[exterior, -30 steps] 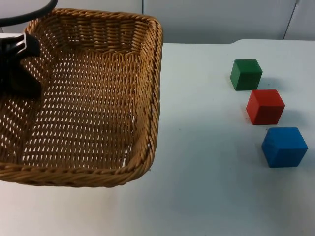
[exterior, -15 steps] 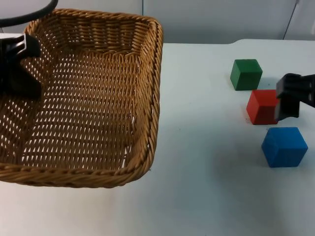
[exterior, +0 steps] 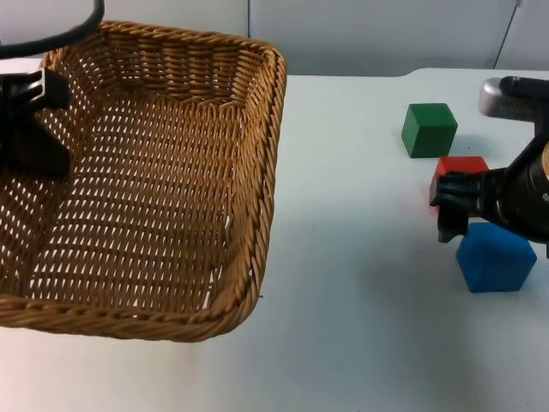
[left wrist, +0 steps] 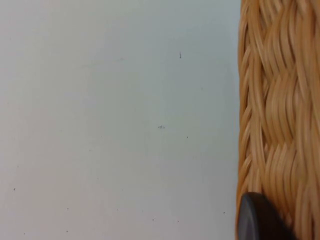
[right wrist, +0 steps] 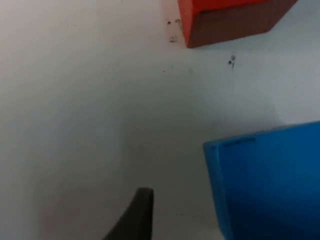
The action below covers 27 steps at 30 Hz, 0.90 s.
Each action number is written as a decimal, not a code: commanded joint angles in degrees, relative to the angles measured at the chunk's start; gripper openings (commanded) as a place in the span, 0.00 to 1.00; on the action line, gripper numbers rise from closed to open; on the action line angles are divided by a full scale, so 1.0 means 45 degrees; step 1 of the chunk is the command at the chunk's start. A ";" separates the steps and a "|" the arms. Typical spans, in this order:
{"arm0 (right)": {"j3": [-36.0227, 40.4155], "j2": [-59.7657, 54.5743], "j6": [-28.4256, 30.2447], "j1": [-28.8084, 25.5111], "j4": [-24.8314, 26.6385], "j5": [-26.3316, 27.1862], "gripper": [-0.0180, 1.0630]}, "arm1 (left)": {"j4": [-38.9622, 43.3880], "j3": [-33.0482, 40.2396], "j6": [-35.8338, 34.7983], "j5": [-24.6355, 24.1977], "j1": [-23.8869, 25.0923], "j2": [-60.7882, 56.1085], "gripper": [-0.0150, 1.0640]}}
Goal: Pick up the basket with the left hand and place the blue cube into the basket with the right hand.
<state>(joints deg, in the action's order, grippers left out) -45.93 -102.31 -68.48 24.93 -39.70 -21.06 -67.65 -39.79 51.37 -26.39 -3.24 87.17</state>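
Now: left gripper (exterior: 26, 120) is clamped on the basket (exterior: 154, 172) at its left wall, holding it tilted and, I judge, clear of the table (exterior: 360, 326). Left wrist view has a black fingertip (left wrist: 257, 220) pressed against the woven rim, so the hold reads as firm.

Right gripper (exterior: 480, 210) hangs over the cubes, between the red cube (exterior: 459, 164) and the blue cube (exterior: 496, 259), partly covering the red one. Its fingers are wide open. Right wrist view puts one fingertip (right wrist: 137, 215) over bare table just beside the blue cube's near face; nothing gripped yet.

Blue cube sits on the table at the right, nearest of three; red just behind it, green cube (exterior: 429, 129) behind that. Basket well apart to the left.

Handling, judged:
- cube looks rigid, light, painted smooth; flat faces, so somewhat slippery.
- take it across two opposite side faces, centred, pads flat.
- red cube stands close; the far finger needs that gap.
- basket is stiff wicker, light; rim grip should bear a cube dropped in.
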 commanded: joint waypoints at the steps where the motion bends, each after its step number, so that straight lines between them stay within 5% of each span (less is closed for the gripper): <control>1: -0.0067 -0.0182 -0.0119 -0.0253 -0.0205 0.0303 0.89 | -0.0202 0.0006 -0.0105 -0.0225 0.0062 -0.0175 0.01; 6: -0.0067 -0.0574 -0.0119 -0.0574 -0.0347 0.1221 0.89 | -0.0202 0.0006 -0.0105 -0.0114 0.0062 -0.0175 0.01; 19: -0.0776 -0.1618 -0.0119 -0.0701 -0.0546 0.1424 0.86 | -0.0202 0.0006 -0.0105 -0.0089 0.0062 -0.0175 0.01; 27: -0.0776 -0.1618 -0.0119 -0.0701 -0.0546 0.1028 0.70 | -0.0202 0.0006 -0.0080 -0.0091 0.0062 -0.0175 0.01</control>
<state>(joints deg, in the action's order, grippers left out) -49.12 -109.73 -68.85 22.04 -41.77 -16.22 -67.52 -39.79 51.37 -26.39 -3.24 87.17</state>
